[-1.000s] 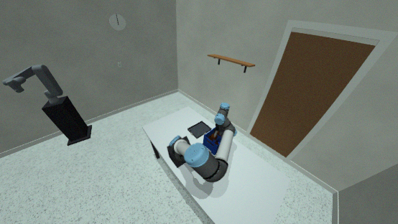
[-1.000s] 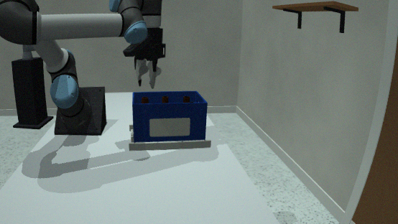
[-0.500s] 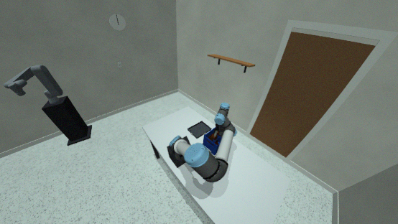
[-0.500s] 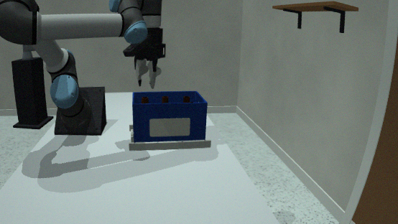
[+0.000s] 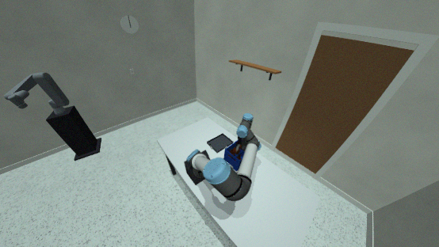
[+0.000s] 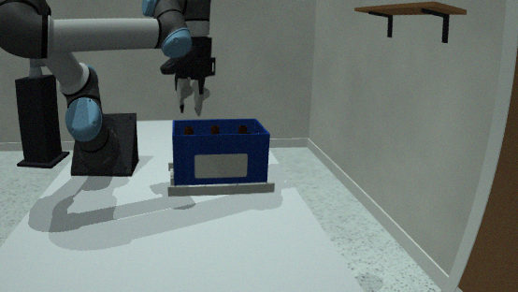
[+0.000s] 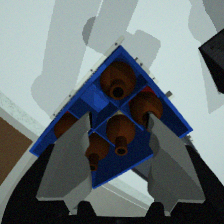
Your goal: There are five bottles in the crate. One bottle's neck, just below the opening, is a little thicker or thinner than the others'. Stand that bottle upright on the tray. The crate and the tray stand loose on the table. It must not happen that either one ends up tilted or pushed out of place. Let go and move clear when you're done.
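The grey two-jaw gripper (image 7: pixel 119 150), part open and holding nothing, hangs above the blue plastic crate (image 6: pixel 220 151); brown glass bottles (image 7: pixel 120 131) stand directly below, another (image 7: pixel 117 80) at 12 o'clock.

Blue crate (image 6: pixel 220 140), brown bottles (image 7: pixel 117 80), speckled floor (image 5: pixel 99 190)

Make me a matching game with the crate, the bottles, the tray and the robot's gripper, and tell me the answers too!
Things:
1. crate
2. bottles
3. tray
4. gripper

Descriptions:
A. brown, standing in compartments
B. dark and flat, on the table beside the crate
C. blue, with a pale panel on its side
D. above the crate, fingers apart, holding nothing

Right pairs: 1-C, 2-A, 3-B, 4-D
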### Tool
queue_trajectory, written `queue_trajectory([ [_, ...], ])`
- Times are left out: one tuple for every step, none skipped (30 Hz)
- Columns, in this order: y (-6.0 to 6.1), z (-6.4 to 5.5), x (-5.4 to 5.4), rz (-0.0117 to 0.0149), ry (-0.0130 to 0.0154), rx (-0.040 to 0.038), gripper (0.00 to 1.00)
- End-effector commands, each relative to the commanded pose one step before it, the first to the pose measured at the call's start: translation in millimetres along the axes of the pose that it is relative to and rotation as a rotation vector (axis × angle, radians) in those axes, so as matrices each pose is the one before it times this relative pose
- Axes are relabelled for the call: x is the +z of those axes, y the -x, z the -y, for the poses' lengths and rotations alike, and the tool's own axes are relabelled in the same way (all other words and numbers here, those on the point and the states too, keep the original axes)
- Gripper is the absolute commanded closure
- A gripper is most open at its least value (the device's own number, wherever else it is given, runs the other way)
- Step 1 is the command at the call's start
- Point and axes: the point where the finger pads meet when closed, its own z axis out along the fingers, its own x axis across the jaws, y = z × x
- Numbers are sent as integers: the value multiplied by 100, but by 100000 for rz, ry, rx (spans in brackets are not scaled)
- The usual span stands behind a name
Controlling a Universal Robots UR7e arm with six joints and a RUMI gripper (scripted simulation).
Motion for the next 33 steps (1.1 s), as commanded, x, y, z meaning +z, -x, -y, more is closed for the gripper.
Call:
queue_trajectory([
  [16, -8, 69, 36, 58, 32, 62],
  [1, 1, 59, -1, 1, 0, 62],
  [1, 2, 66, -1, 1, 0, 62],
  [1, 2, 73, 0, 1, 0, 62],
  [1, 1, 81, 0, 1, 0, 62],
  [2, 1, 88, 0, 0, 0, 62],
  [2, 2, 94, 0, 0, 0, 62],
  [2, 2, 100, 0, 0, 0, 62],
  [1, 3, 106, 0, 0, 0, 62],
  [2, 2, 112, 0, 0, 0, 62],
  [2, 2, 117, 0, 0, 0, 62],
  [2, 3, 122, 0, 0, 0, 62],
  [2, 3, 126, 0, -1, 0, 62],
  [2, 2, 129, 0, 0, 0, 62],
  [2, 2, 132, 0, 0, 0, 62],
  [2, 3, 134, 0, 0, 0, 62],
  [0, 0, 0, 0, 0, 0, 62],
  [0, 0, 0, 0, 0, 0, 62],
  [2, 4, 136, 0, -1, 0, 62],
  [3, 2, 136, 0, 1, 0, 62],
  [2, 3, 136, 0, 0, 0, 62],
  [2, 3, 136, 0, 0, 0, 62],
  [2, 3, 135, 0, 0, 0, 62],
  [2, 2, 133, 0, 0, 0, 62],
  [2, 3, 131, 0, 0, 0, 62],
  [2, 3, 128, 0, -1, 0, 62],
  [2, 2, 124, 0, 1, 0, 62],
  [2, 2, 121, 0, 0, 0, 62],
  [2, 3, 117, 0, 0, 0, 62],
  [1, 3, 112, 0, -1, 0, 62],
  [2, 2, 106, 0, 0, 0, 62],
  [2, 2, 101, 0, 0, 0, 62],
  [2, 2, 95, 0, 0, 0, 62],
])
